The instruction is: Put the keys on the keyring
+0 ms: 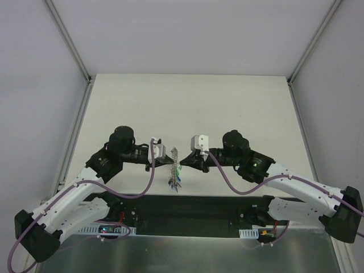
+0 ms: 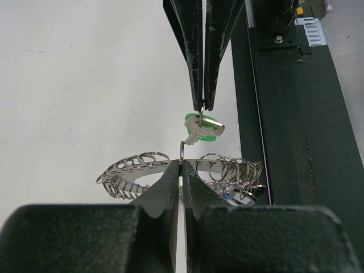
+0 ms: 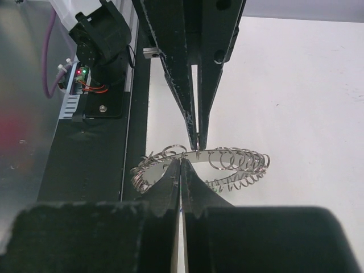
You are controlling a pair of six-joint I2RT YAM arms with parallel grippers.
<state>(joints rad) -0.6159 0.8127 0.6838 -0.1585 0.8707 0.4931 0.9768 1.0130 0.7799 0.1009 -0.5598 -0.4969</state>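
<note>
Our left hand [image 2: 181, 164] pinches the stiff ring [image 2: 139, 175] — our right hand [image 2: 203, 107] nips the light, slippery key [image 2: 203, 128] by its loop.

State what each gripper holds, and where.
The left gripper clamps the keyring by its flat band; the right gripper pinches the green key by its small loop.

This is a robotics lab test cell. A plain white table [image 1: 187, 102] is boxed in by blank white panels [image 1: 187, 34] on metal frame posts [image 1: 69, 42]. Two white-and-black arms, left [image 1: 68, 192] and right [image 1: 301, 189], are mounted on a black base rail [image 1: 193, 207] at its near edge. Purple cables [image 1: 152, 168] loop along them, and a bare circuit board [image 3: 83, 75] with lit LEDs sits by the rail.
</note>
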